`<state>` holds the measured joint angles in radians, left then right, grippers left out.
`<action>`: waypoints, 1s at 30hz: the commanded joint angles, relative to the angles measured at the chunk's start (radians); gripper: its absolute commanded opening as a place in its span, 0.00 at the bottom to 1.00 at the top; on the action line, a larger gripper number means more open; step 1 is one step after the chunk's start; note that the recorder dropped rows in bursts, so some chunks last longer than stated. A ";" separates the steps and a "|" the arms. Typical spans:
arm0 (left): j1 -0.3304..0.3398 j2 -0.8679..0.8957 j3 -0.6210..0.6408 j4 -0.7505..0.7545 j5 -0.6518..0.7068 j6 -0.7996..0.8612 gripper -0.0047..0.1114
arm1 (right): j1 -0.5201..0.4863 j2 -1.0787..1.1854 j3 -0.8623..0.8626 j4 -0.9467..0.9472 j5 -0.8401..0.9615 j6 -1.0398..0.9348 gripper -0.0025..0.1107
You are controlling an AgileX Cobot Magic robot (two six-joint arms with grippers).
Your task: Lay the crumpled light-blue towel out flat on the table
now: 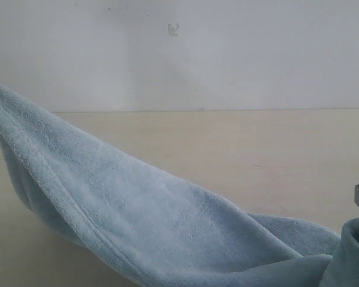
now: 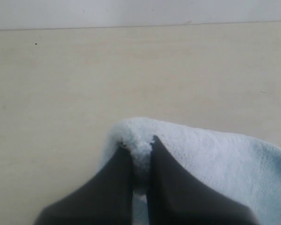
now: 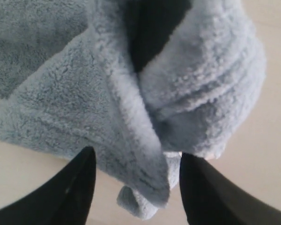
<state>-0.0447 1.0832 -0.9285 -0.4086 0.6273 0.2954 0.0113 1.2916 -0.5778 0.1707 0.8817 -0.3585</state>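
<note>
Your left claw (image 2: 139, 149) pinches the lifted towel (image 1: 137, 221) corner; your right claw (image 3: 136, 161), open astride a fold above the worktop (image 1: 257, 149), should close next.

Your left gripper (image 2: 139, 146) is pinching a fold of the towel (image 2: 215, 159) between nearly closed jaws, holding it raised at the left edge of the exterior view. Your right gripper (image 3: 136, 161) is standing with its jaws spread wide, a hanging fold of towel lying between its dark fingers (image 3: 75, 192).

Light-blue fluffy towel (image 1: 137, 221) draped, corner raised above beige table (image 1: 257, 149).
</note>
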 commanded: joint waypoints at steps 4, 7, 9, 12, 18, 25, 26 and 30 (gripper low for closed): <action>0.002 -0.007 0.000 -0.002 -0.013 -0.009 0.08 | -0.002 0.045 -0.001 0.073 -0.011 -0.069 0.44; 0.002 -0.007 0.000 -0.002 -0.015 -0.009 0.08 | -0.002 0.054 -0.001 0.091 -0.015 -0.086 0.28; 0.002 -0.007 0.000 -0.002 -0.015 -0.009 0.08 | -0.002 0.057 -0.001 0.093 -0.015 -0.090 0.14; 0.002 -0.007 0.000 -0.002 -0.015 -0.009 0.08 | -0.002 0.057 -0.001 0.093 -0.015 -0.090 0.02; 0.002 -0.007 0.000 -0.002 -0.015 -0.009 0.08 | -0.002 -0.007 -0.006 0.107 -0.004 -0.090 0.02; 0.002 -0.049 0.000 -0.002 -0.004 -0.034 0.08 | -0.002 -0.337 -0.006 0.168 -0.004 -0.065 0.02; 0.002 -0.070 0.000 0.006 0.003 -0.034 0.08 | -0.002 -0.381 -0.007 0.170 -0.004 -0.053 0.02; 0.002 -0.191 0.000 0.096 0.034 -0.100 0.08 | -0.002 -0.561 -0.032 0.193 0.007 0.008 0.02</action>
<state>-0.0447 0.9764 -0.9285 -0.3789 0.6459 0.2558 0.0113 0.8336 -0.5916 0.3425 0.8771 -0.3887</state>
